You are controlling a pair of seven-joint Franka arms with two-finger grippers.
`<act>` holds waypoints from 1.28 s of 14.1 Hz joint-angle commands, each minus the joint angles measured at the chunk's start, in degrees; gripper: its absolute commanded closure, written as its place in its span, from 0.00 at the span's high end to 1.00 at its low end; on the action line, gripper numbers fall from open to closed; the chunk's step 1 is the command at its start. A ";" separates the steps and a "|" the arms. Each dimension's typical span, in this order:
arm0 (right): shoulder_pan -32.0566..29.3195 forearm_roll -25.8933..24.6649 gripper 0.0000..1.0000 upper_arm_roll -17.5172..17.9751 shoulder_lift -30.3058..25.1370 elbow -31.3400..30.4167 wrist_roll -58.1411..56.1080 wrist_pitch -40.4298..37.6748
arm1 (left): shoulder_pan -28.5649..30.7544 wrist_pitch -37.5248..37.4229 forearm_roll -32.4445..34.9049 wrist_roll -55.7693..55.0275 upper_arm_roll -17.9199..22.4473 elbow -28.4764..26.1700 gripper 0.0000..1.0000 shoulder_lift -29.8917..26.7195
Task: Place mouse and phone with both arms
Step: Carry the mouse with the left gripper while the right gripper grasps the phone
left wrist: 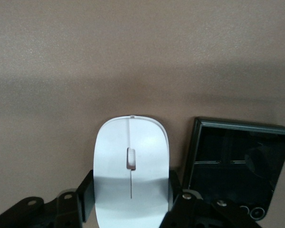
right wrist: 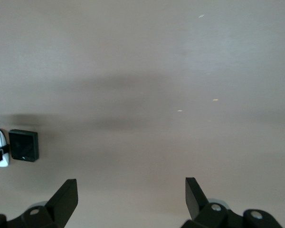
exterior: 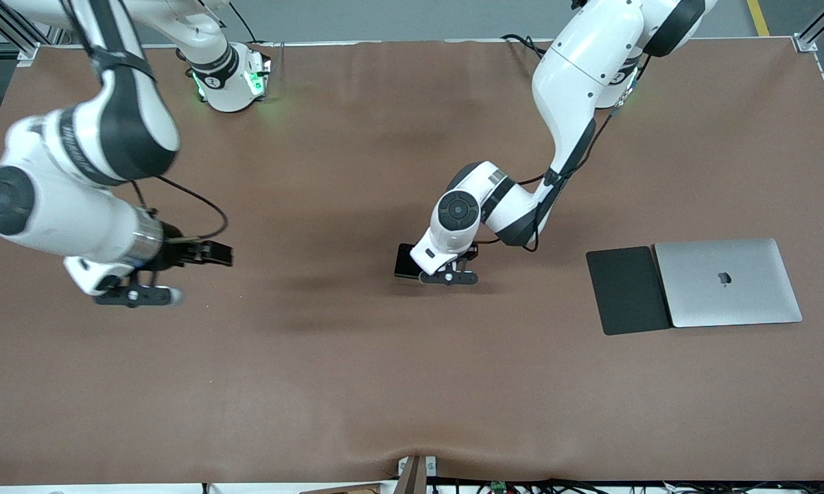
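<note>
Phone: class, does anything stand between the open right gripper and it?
Nothing visible does. Bare table lies between the right gripper and the phone; the mouse, clamped by the left gripper, sits beside the phone.

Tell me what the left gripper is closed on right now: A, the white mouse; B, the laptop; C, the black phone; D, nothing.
A: in the left wrist view the left gripper clamps the sides of the mouse, while the phone lies untouched beside it.
</note>
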 commanded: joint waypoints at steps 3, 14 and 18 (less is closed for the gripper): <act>7.07 0.37 1.00 -0.39 11.71 7.88 7.47 8.46 | -0.04 -0.14 1.83 -1.97 0.71 1.34 0.46 0.00; 19.47 0.02 1.00 -0.48 25.77 10.16 18.12 23.70 | 12.42 -13.85 1.83 11.45 0.36 -2.69 0.42 -14.14; 23.34 -0.25 1.00 -0.92 29.12 13.41 22.85 23.87 | 19.64 -13.94 1.83 17.71 0.10 -8.49 0.42 -19.16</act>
